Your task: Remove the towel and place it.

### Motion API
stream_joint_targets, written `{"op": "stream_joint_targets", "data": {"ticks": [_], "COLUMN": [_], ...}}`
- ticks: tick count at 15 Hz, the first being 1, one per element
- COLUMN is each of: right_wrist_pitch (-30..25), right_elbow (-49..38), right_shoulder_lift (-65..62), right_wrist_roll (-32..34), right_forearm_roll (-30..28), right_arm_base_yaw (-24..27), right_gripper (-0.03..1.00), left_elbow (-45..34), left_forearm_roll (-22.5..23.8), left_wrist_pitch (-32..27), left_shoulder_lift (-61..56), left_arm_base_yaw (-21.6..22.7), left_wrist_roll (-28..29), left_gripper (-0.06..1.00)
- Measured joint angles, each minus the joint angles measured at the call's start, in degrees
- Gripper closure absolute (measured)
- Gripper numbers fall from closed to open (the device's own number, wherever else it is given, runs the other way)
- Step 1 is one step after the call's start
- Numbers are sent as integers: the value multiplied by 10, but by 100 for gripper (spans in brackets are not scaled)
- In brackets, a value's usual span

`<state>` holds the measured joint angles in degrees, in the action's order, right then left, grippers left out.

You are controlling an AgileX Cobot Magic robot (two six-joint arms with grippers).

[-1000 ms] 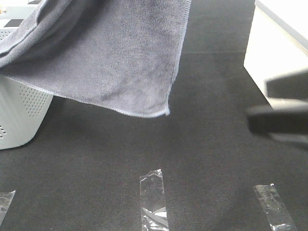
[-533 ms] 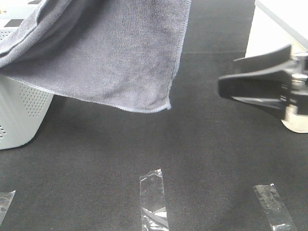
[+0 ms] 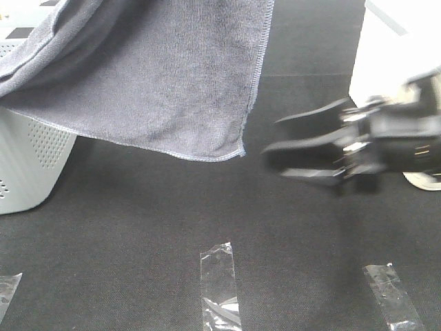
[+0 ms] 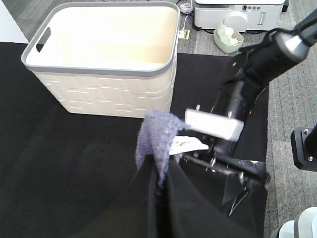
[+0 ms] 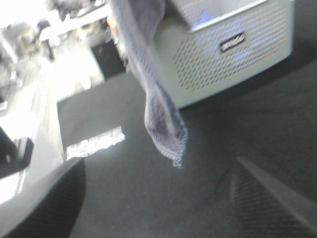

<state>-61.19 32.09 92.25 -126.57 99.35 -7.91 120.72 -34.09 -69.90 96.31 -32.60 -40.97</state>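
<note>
**Towel position.** In the exterior view the towel (image 3: 158, 76) fills the upper left of the frame as a sloping sheet. Its hemmed lower corner hangs near frame centre, apart from the black surface (image 3: 138, 234). At the left edge the cloth overlaps the perforated basket (image 3: 27, 165). Whether it touches the rim cannot be told.

**Left jaws.** Closed on a bunched fold of the towel; the left wrist view shows a tuft of grey-lavender terry standing out just past the pinched tips. The high grip is judged to keep the cloth off the surface.

**Right jaws.** Spread wide and empty. They appear blurred at centre right of the exterior view, tips aimed at the hanging corner and apart from it. In the right wrist view the two dark fingers (image 5: 44, 198) flank that corner with nothing between them. Judged purpose – to take the free corner, so that the cloth can be stretched between two grips and laid flat rather than dropped in a heap.

**Surface and room.** The surface is a black, finely textured mat. Three tape strips (image 3: 219, 279) lie along the lower edge of the frame, probably placement marks. A white basket (image 3: 393, 55) stands at upper right. The left wrist view shows an empty white basket (image 4: 104, 69) with a grey rim, and beyond it grey carpet floor (image 4: 292, 74) and white equipment (image 4: 237, 10)
</note>
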Motion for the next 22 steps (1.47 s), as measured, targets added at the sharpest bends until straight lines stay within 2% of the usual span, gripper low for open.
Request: {"op": "stream_joint_targets", "data": {"ticks": [2,6,9,16,18,20,22], "right_wrist_pitch": [32,41,-30,-33,-30,-5,-4], "right_elbow": [35,68,68,98,103,103,103], "right_shoulder_lift": [39,76,80,81,81,81,81], "right_wrist_roll": [0,2,2,14,14,14,14], "right_forearm_roll": [-1,2,3,3,4,2,2], "right_arm_base_yaw": [-27,-29,-29,-31,-56,-80,-80], "right_gripper": [26,27,27,30,30,40,56], "left_elbow": [0,0,0,0,0,0,0], "left_forearm_roll": [0,-1,-1,-7,-7,-7,-7], "left_wrist_pitch": [0,0,2,25,25,25,25], "left_shoulder_lift": [0,0,0,0,0,0,0], "left_arm_base_yaw": [0,0,0,0,0,0,0], "left_wrist_roll": [0,0,-1,-1,-1,-1,-1], "left_gripper": [94,94,94,94,94,94,94]}}
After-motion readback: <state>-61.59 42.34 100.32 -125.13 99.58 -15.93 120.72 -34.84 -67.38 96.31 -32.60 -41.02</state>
